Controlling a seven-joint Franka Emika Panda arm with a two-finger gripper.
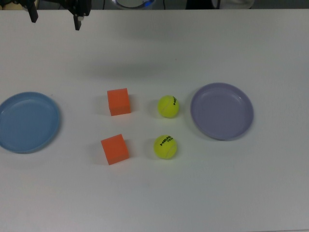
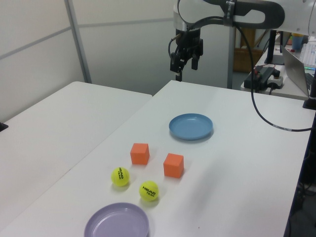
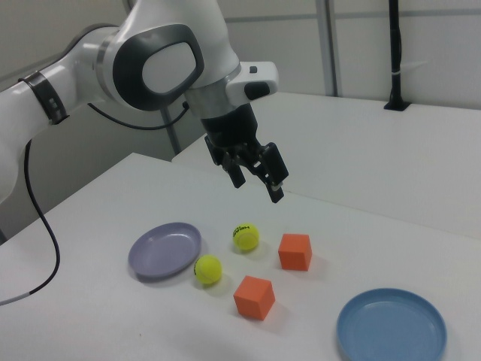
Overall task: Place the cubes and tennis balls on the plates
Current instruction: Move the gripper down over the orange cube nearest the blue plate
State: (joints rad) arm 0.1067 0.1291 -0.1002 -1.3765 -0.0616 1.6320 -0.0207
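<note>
Task not yet begun: both plates, blue plate (image 1: 29,122) at the top view's left and lavender plate (image 1: 222,111) at the top view's right, lay bare, w/ all four items on the table (image 1: 193,193) between them. The two orange cubes (image 1: 119,101) (image 1: 115,149) sat nearer the blue plate, the two tennis balls (image 1: 168,106) (image 1: 165,146) just beside the lavender one, none touching. The end effector (image 3: 257,180) hung released & empty, well above the table, so four pick-and-place moves remained, by this view.
</note>
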